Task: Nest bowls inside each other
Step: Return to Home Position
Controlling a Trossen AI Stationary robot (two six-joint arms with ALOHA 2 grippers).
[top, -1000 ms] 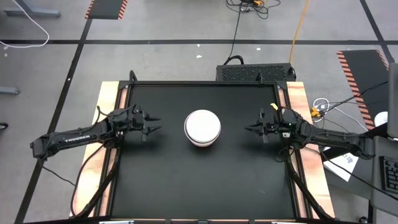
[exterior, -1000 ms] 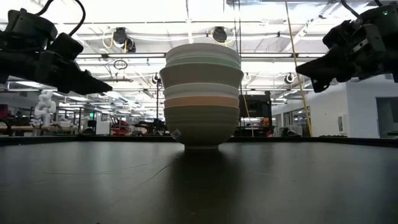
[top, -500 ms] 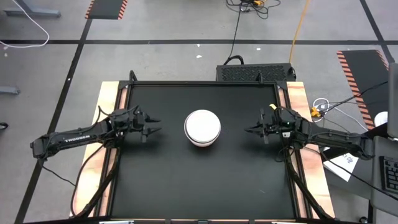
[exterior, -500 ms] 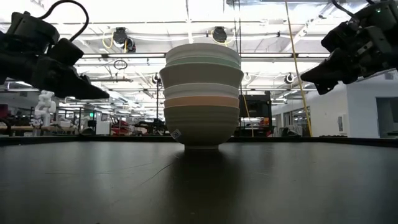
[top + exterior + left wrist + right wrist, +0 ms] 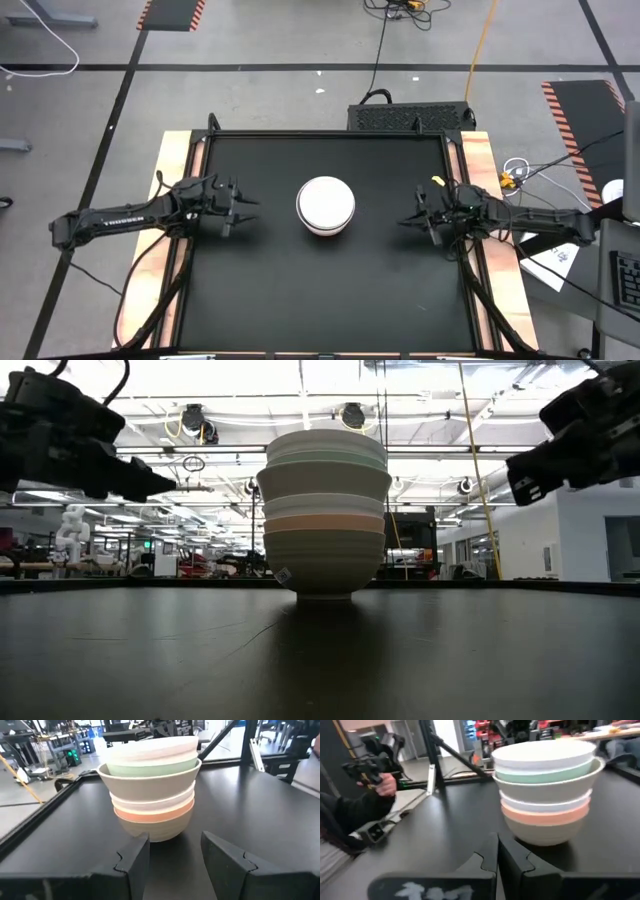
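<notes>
Squarely at the centre of the black tabletop (image 5: 320, 290) stands the stack of bowls (image 5: 325, 205), six nested one inside another, with a dark arm held off to either side. The left arm (image 5: 120, 215) reaches in low over the tabletop's left edge, the white lettering along its forearm too small to read. The right arm (image 5: 540, 218) mirrors it from the right edge. Neither touches the stack. From the base up sit the olive-grey bowl (image 5: 323, 560), the orange-coral bowl (image 5: 323, 522), the lower white bowl (image 5: 323, 505), the wider beige bowl (image 5: 323, 480), the mint green bowl (image 5: 325, 457) and the top white bowl (image 5: 325, 442). The left gripper (image 5: 246, 208) points at the stack from well apart, its fingers (image 5: 135, 860) spread with a clear gap and holding nothing. The right gripper (image 5: 405, 220) faces the stack too, its fingers (image 5: 485, 855) drawn together and empty. A small sticker (image 5: 285, 573) low on the olive-grey bowl cannot be read.
</notes>
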